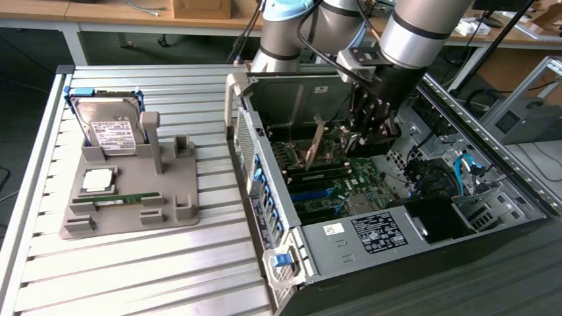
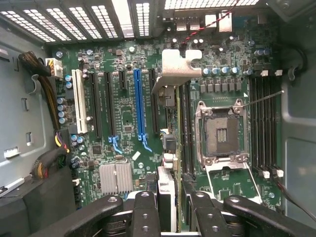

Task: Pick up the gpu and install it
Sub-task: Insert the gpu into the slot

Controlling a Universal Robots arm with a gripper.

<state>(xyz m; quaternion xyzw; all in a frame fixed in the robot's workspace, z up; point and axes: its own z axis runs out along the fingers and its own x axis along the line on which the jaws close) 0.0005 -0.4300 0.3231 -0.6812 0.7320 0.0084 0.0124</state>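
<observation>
So you've got the gripper [image 1: 358, 135] reaching down inside the open PC case [image 1: 316, 257], which sits toward the exterior view's right on the slatted table [image 1: 131, 263]. In the wrist view its fingers [image 2: 145, 212] are pinched on the gpu [image 2: 167, 187], one on each side, so you're holding the card edge-on over the motherboard [image 2: 123, 133]. The card runs lengthwise along the expansion slots, just beside the blue slot [image 2: 139, 106]. Its silvery bracket [image 2: 175, 66] is at the end close to the case's vented wall. Can't tell you whether the card is actually touching a slot. The open CPU socket [image 2: 221, 131] is near it on the other side. Over on the exterior view's left, well apart from the case, the grey holder [image 1: 131, 220] has the hard drive [image 1: 110, 128] standing upright and the green memory stick [image 1: 127, 197] lying flat.
</observation>
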